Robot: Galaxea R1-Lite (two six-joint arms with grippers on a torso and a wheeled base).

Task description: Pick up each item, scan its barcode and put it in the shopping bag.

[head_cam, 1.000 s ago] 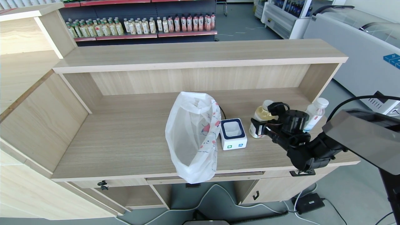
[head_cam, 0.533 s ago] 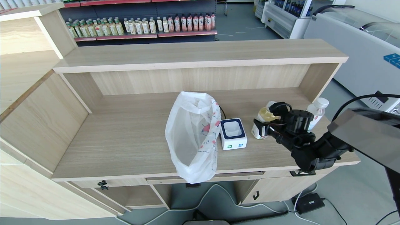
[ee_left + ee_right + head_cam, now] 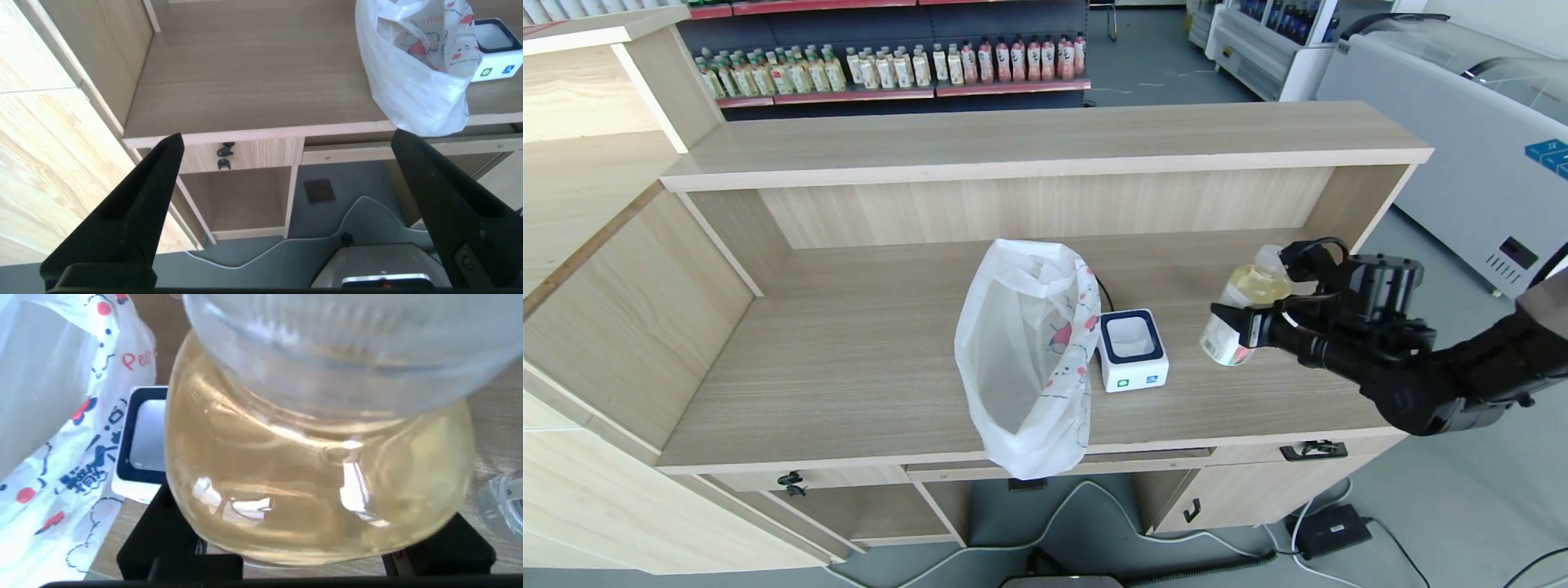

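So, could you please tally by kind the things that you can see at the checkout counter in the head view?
1 bottle of yellow drink, held tilted in the right gripper
1 shopping bag, white, standing open
1 scanner, white, beside the bag
Total: 3 in plain sight

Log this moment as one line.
right gripper: shut on bottle, tilted | left gripper: open | bag: open, beside scanner

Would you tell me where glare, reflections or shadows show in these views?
Right wrist view: white glints on the bottle, beside the scanner. Head view: even light, only faint shadows on the counter. Left wrist view: the bag shines bright white.
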